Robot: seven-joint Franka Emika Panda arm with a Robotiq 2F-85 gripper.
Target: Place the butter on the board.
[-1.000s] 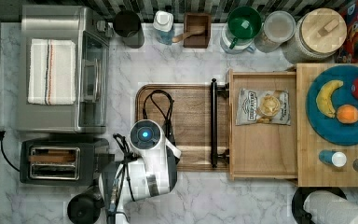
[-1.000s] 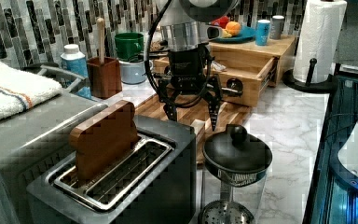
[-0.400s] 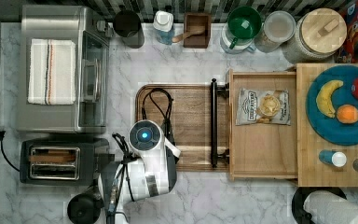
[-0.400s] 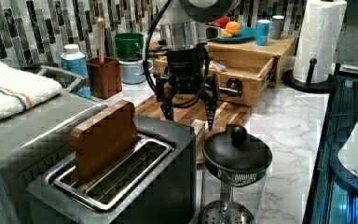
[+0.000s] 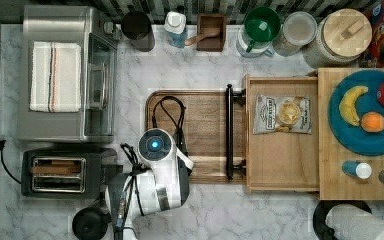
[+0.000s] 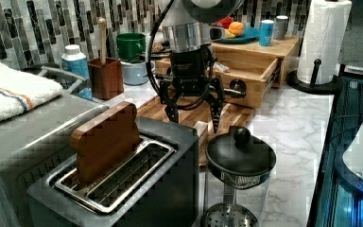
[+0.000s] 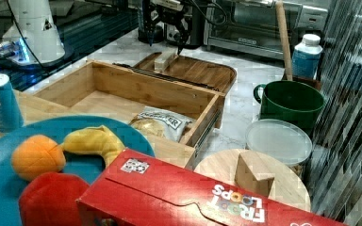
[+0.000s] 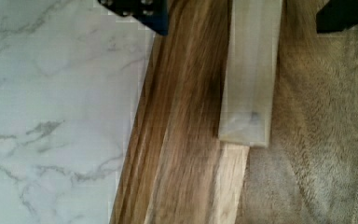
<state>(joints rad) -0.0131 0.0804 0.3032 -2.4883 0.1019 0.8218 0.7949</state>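
Note:
The butter is a pale stick lying flat on the wooden board, close to the board's edge by the marble counter. My gripper hangs open just above it, one dark finger on each side and neither touching it. In the right view the butter lies on the board under the gripper. In the left view the butter peeks out behind the toaster. In the top view the arm's wrist covers the board's lower left corner.
A toaster and a glass pot with a black lid stand close beside the gripper. An open wooden drawer holding a chip bag adjoins the board. A toaster oven stands at the top view's left.
The arm has barely shifted. The gripper stays open above the butter, which rests on the board throughout.

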